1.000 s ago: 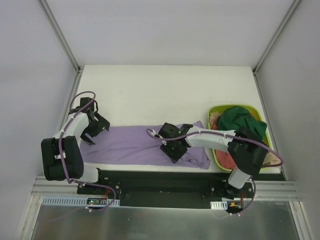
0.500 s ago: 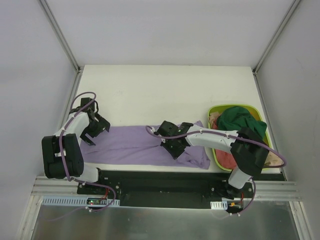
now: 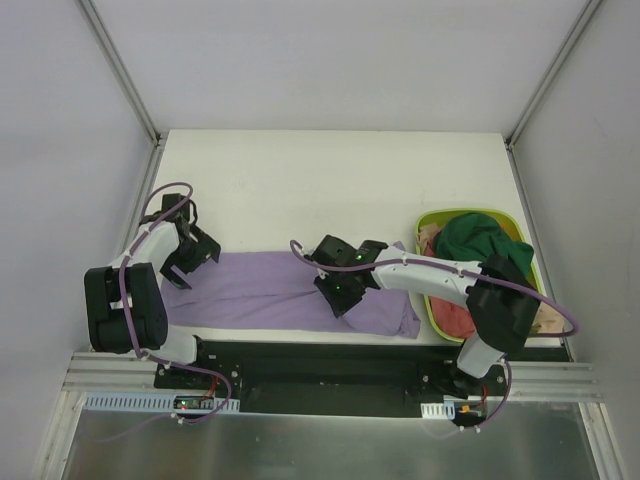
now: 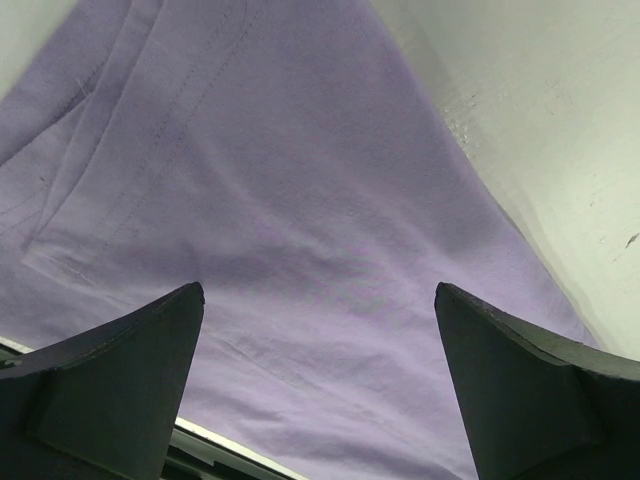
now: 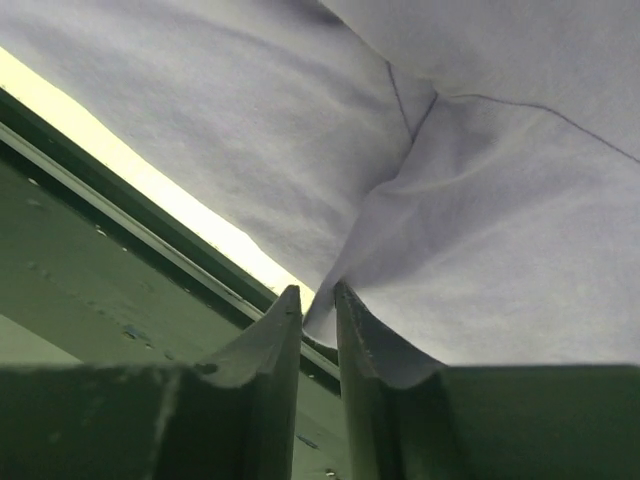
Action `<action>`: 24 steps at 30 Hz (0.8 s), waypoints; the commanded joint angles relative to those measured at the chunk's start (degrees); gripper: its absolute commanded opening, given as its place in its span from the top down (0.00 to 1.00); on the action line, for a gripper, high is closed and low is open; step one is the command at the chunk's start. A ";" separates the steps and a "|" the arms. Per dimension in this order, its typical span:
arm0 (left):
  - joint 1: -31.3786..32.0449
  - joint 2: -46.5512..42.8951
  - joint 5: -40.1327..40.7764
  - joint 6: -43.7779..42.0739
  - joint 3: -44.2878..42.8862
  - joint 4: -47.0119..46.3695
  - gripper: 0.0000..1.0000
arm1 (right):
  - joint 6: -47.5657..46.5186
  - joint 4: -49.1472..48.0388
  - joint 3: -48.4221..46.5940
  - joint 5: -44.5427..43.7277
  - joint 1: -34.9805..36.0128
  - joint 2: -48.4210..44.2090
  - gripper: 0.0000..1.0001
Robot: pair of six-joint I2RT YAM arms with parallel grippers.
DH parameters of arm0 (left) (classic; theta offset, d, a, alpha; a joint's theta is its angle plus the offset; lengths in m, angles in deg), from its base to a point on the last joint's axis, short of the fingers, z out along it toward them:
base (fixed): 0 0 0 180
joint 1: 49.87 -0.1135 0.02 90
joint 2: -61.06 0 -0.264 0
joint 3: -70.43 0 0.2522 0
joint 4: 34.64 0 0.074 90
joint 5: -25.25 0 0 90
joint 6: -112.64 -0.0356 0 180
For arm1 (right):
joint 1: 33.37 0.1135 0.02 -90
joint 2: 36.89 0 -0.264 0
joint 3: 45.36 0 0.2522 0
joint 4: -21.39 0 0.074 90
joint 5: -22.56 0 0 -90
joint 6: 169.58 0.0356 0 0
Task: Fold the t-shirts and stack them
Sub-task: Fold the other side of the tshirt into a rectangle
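Right gripper (image 5: 318, 292): nearly closed; lavender t-shirt (image 3: 255, 290) edge is pinched.
Left gripper (image 4: 318, 292): spread wide; nothing is held.
Change: pinched edge is drawn slightly left; fold is judged begun.

No readable text, label, brand, number or sign on any surface in these views.
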 commanded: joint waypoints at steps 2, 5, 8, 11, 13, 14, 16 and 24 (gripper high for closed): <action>0.35 -0.12 -0.95 -1.21 -1.44 0.40 0.01 | 1.54 -0.28 -2.79 1.40 0.44 1.02 0.63; 0.35 -0.38 -2.00 -1.30 -1.53 0.40 0.01 | 0.13 0.16 -3.23 1.23 0.26 -0.64 0.44; 0.35 -0.64 -4.19 -0.87 -2.14 0.40 0.01 | 0.39 0.25 -2.88 -1.92 0.26 -4.24 0.21; 1.66 -1.70 -7.43 -0.34 -2.84 -0.21 0.01 | 1.88 -0.01 -1.30 -7.97 -0.09 -9.07 0.09; 4.98 -2.40 -8.41 -0.60 -3.37 -0.39 0.01 | 4.33 -0.37 0.45 -10.54 -0.70 -13.28 0.04; 6.57 -2.58 -8.68 -0.86 -3.72 -0.48 0.01 | 6.26 -0.72 1.68 -11.33 -1.40 -14.61 0.04; 9.81 -2.84 -8.86 -0.43 -3.11 -0.91 0.01 | 11.61 -1.94 5.45 -10.38 -3.68 -16.73 0.04; 13.88 1.81 -8.68 -0.86 0.67 -4.26 0.01 | 24.12 -11.78 17.16 -2.37 -13.78 -13.14 0.04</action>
